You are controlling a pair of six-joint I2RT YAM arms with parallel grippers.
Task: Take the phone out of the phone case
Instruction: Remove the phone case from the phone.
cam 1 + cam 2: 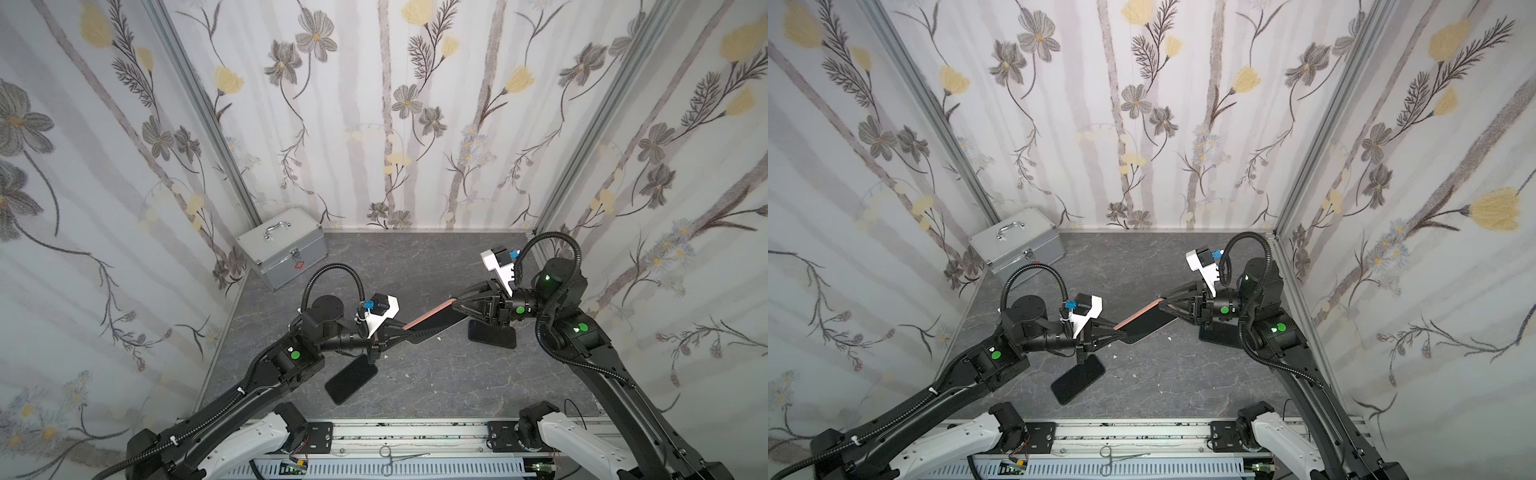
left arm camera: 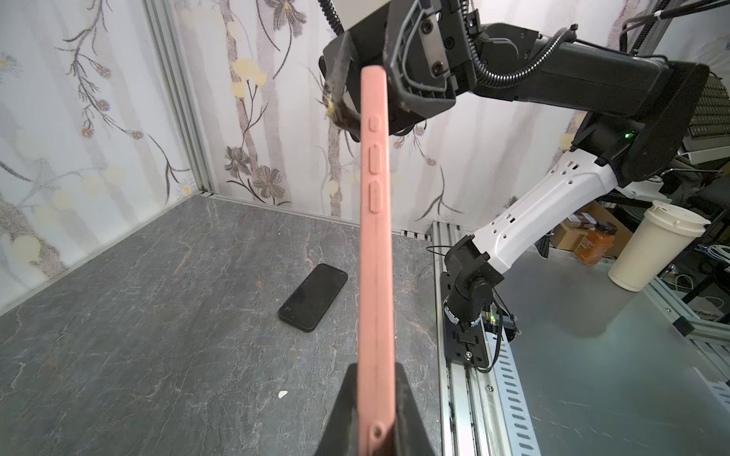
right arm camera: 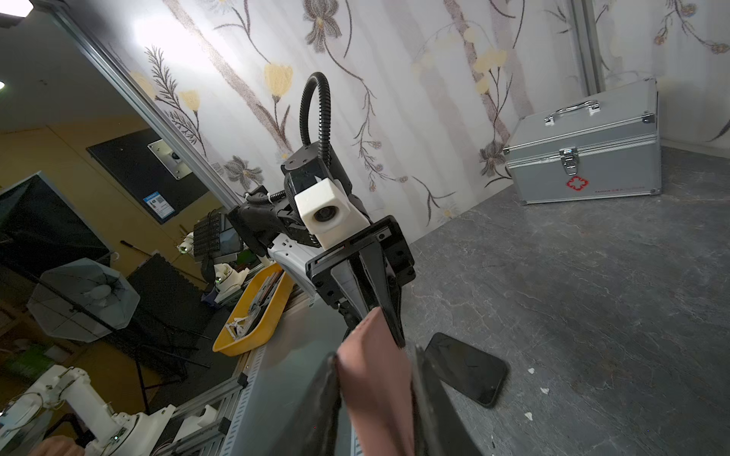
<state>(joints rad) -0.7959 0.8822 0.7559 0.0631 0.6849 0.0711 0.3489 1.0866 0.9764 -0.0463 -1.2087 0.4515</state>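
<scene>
Phone case (image 1: pixel 430 314) stands edge-up, spanning left gripper (image 1: pixel 401 330) to right gripper (image 1: pixel 457 303).

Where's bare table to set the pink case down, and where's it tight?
Bare: the far strip of table along the back wall, between the silver box and the right arm; also the near patch between the black phone by the left arm and the right arm's base. Crowded: under the pink case, around the second black phone below the right gripper.

Pink phone case (image 2: pixel 375 237) aloft on edge, black phone (image 1: pixel 434 326) inside.
</scene>
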